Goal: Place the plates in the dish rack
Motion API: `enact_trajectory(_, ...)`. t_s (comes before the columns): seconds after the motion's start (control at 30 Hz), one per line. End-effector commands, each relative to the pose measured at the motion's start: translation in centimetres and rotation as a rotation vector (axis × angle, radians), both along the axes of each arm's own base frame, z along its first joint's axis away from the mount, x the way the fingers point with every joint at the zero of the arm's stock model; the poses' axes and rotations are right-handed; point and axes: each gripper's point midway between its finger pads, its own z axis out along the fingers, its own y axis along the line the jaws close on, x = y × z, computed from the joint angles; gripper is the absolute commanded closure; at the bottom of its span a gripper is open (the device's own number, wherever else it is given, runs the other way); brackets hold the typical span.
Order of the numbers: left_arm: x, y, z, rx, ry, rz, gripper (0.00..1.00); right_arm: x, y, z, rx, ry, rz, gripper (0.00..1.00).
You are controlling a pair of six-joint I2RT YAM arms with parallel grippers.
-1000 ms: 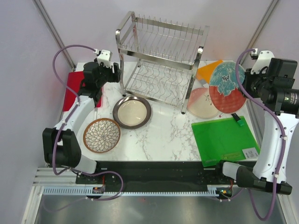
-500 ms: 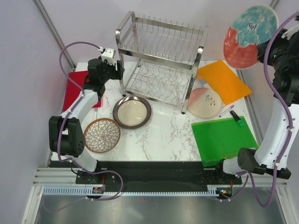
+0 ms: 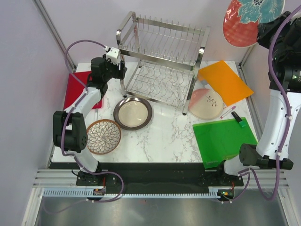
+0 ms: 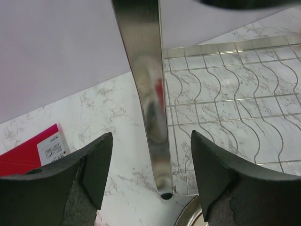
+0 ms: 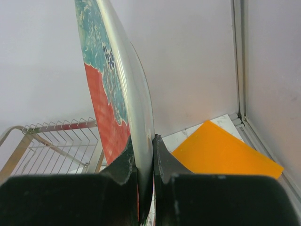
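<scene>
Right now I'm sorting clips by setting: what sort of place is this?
Likely a robot test cell staged as a kitchen: blank walls, marble-look table, dish rack and plates.

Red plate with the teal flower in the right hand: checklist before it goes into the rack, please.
1. Right hand shut on the round red plate with teal flower: ok.
2. Plate lifted clear of the marble table: ok.
3. Upper slotted shelf of the tall chrome wire dish rack free of plates: ok.
4. Plate lined up over a slot: not ok, it hangs off to the right of the rack.
5. Left hand bracing the rack: not ok, open, straddling a rack post without touching it.
</scene>
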Motion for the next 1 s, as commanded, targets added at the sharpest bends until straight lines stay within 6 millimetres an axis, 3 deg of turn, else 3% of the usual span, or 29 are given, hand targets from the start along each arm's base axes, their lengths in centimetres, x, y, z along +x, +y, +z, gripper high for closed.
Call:
enact_trajectory(0.0, 2.8, -1.2, 2.7, 0.039, -0.112, -0.073, 0.28, -2.5, 0.2, 9.4, -0.003, -0.345, -0.009, 1.00)
enact_trajectory(0.03, 3.4, -1.5, 1.7, 0.036, -0.096, -0.082, 0.30, -2.3, 0.2, 9.2, -0.002, -0.339, -0.011, 1.00)
enact_trajectory(0.1, 4.1, -2.0, 2.4, 0.027, -0.111, -0.105, 0.33, -2.2, 0.2, 8.8, -0.001, -0.330, -0.007, 1.00)
enact_trajectory(0.2, 4.6, -2.6, 2.3, 0.022, -0.116, -0.131, 0.61, -2.2, 0.2, 8.0, 0.003, -0.310, -0.007, 1.00)
enact_trajectory(0.23, 4.7, -2.6, 2.5, 0.020, -0.121, -0.132, 0.82, -2.2, 0.2, 7.8, -0.002, -0.304, -0.007, 1.00)
enact_trajectory(0.27, 4.8, -2.6, 2.3, 0.019, -0.117, -0.127, 0.93, -2.1, 0.2, 7.4, 0.000, -0.294, -0.007, 1.00)
enact_trajectory(0.3, 4.7, -2.6, 2.5, 0.012, -0.117, -0.124, 0.98, -2.1, 0.2, 7.3, 0.001, -0.291, -0.008, 1.00)
enact_trajectory(0.47, 4.3, -2.2, 1.9, -0.026, -0.085, -0.086, 0.98, -1.8, 0.4, 6.4, 0.007, -0.271, 0.007, 1.00)
enact_trajectory(0.57, 3.9, -0.8, 1.9, -0.077, -0.063, 0.015, 0.98, -2.0, 0.6, 6.4, 0.009, -0.272, 0.014, 1.00)
enact_trajectory(0.6, 3.5, -0.5, 2.7, -0.091, -0.072, 0.032, 0.98, -2.0, 0.7, 6.4, 0.013, -0.272, 0.018, 1.00)
enact_trajectory(0.73, 1.5, 1.1, 1.9, -0.179, -0.022, 0.155, 0.98, -2.0, 0.7, 5.8, 0.019, -0.261, 0.021, 1.00)
enact_trajectory(0.97, -0.4, 0.4, 1.3, -0.272, 0.037, 0.145, 0.98, -2.0, 1.3, 5.3, 0.032, -0.256, 0.051, 1.00)
